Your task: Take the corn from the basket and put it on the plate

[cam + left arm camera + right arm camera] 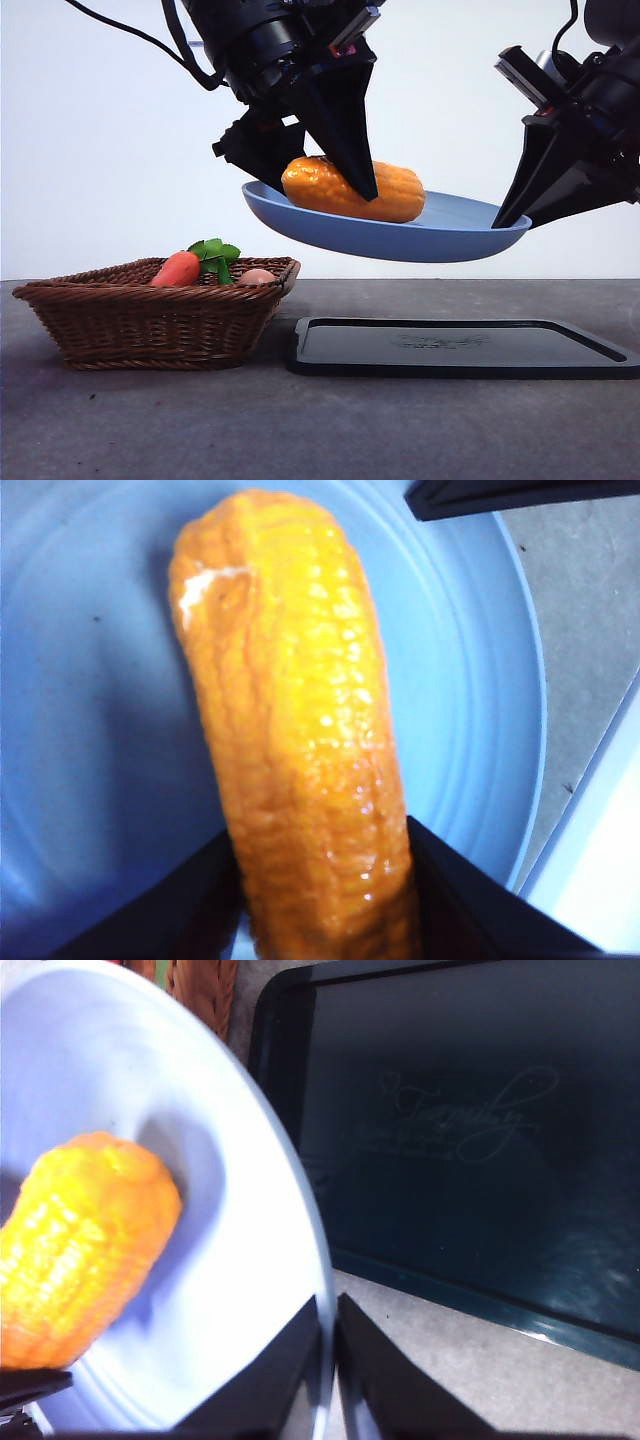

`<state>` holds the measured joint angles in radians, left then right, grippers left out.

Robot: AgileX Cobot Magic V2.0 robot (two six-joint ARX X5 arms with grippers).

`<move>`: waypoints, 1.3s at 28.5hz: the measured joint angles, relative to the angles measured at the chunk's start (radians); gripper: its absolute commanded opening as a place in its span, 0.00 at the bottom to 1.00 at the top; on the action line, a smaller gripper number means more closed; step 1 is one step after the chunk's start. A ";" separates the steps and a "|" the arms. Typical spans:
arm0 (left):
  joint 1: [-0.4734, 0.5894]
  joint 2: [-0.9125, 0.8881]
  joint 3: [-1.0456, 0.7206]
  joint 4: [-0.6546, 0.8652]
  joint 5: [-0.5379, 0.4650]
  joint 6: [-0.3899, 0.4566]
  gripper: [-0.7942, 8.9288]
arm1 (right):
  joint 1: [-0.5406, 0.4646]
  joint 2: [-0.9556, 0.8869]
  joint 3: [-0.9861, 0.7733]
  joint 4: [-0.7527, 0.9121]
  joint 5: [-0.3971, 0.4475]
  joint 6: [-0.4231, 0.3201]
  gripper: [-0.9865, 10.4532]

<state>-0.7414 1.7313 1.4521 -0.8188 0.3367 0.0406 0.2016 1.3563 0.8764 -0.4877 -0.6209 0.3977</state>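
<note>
The orange-yellow corn (400,195) lies lengthwise in the light-blue plate (400,240), which hangs in the air above the table, tilted a little. My left gripper (330,185) comes down from above, shut on the cob (300,730) near one end, one jaw on each side. My right gripper (505,222) is shut on the plate's rim (318,1360) at the right side and holds the plate up. The dark-brown wicker basket (150,310) stands on the table at the lower left, below the plate's left edge.
A red-orange carrot (178,270) with green leaves and a small beige egg-like item (257,276) lie in the basket. A flat black tray (460,350) sits on the table right of the basket, directly under the raised plate.
</note>
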 measured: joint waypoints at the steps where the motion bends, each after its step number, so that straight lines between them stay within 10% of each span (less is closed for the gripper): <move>1: -0.001 0.002 0.000 0.000 0.000 0.003 0.30 | 0.000 0.000 0.000 -0.002 0.000 0.000 0.09; 37: 0.000 -0.010 0.383 -0.272 0.000 0.027 0.43 | -0.025 0.003 0.000 -0.002 0.084 -0.035 0.09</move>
<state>-0.7410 1.7214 1.8347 -1.0912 0.3367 0.0677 0.1768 1.3598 0.8764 -0.4900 -0.5373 0.3630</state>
